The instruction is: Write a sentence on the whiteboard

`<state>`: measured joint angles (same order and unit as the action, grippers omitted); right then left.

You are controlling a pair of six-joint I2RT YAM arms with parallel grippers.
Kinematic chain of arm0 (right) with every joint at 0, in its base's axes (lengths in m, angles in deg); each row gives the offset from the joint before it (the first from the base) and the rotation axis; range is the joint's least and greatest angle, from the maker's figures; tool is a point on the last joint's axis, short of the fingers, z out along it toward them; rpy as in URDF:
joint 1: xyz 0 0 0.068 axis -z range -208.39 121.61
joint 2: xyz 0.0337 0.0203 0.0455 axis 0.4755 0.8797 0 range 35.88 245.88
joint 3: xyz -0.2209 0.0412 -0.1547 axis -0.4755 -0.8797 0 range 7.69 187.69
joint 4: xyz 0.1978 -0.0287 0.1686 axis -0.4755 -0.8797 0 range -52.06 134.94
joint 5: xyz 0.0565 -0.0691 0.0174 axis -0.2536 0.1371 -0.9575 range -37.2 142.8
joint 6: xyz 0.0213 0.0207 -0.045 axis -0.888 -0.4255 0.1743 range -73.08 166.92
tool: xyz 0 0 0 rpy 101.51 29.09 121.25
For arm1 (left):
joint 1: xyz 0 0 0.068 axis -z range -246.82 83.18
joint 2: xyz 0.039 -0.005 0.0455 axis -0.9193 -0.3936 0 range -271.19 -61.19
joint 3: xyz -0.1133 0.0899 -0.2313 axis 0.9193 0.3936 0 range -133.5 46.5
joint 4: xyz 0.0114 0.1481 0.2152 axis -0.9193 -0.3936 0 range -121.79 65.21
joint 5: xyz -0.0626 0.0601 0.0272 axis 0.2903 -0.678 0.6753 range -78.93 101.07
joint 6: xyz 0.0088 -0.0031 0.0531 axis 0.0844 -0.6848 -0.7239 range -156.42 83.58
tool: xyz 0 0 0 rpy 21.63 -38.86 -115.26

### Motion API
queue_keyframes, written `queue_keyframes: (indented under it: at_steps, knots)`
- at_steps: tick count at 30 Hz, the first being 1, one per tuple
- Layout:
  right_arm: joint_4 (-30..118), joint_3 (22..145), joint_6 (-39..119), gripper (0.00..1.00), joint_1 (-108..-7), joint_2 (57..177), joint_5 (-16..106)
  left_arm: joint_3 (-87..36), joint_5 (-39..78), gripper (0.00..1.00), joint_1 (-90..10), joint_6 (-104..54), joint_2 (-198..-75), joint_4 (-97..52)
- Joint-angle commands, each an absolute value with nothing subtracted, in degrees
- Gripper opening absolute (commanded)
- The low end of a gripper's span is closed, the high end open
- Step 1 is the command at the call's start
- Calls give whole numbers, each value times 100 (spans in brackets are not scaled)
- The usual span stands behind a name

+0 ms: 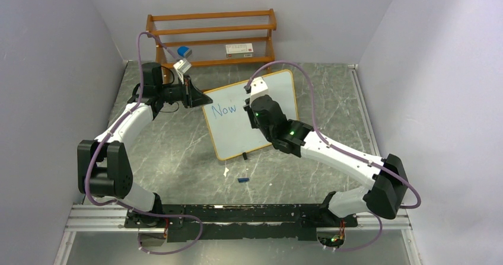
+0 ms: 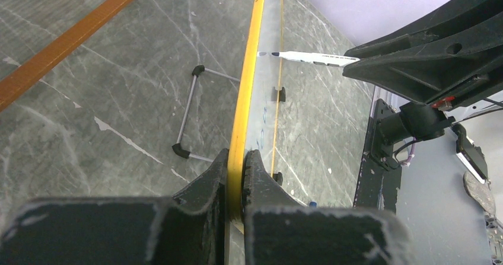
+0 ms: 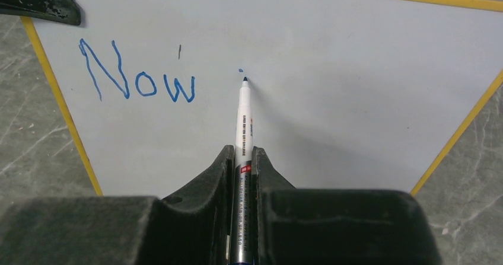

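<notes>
From above, the whiteboard (image 1: 240, 136) stands tilted in the middle of the table (image 1: 172, 158), in front of the wooden shelf rack (image 1: 210, 25). The left gripper (image 1: 200, 98) is closed on the board's upper left edge. The right gripper (image 1: 251, 107) hangs over the upper part of its face. Of the sentence (image 1: 224, 109), only the blue word "Now" is written. A small blue cap (image 1: 242, 180) lies on the table, near the board's lower edge.

The left wrist view runs along the board edge-on. The fingers are pinched shut on the thin yellow frame, one on each face. Further along, the marker (image 2: 308, 57) reaches in from the right with its tip at the writing face. A wire stand (image 2: 187, 117) shows behind the board.

In the right wrist view the jaws are shut on the marker's barrel about halfway along. Its blue tip sits just below a small dot (image 3: 240, 70), to the right of "Now".

The board looks light, thin and stiff, so it would likely slide or tip under the marker's push. The frame edge is the sensible place to hold it, clear of the writing area. The marker is slim and smooth and may slip or twist in the jaws. A mid-barrel grip and light pressure suit it.
</notes>
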<state>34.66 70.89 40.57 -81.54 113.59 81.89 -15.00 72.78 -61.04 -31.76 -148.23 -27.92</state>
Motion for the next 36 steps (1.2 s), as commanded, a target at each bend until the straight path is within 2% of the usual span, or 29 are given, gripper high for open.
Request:
queue_keyframes:
  at_steps: [1,36]
  knots:
    - [3325,7027,3958,0,-8131,11169,8183,-1292,6404,5,-5873,-4062,-15129,-3429]
    - [3400,7104,3950,0,-8133,11480,8219,-1287,6433,5,-5873,-4045,-15145,-3411]
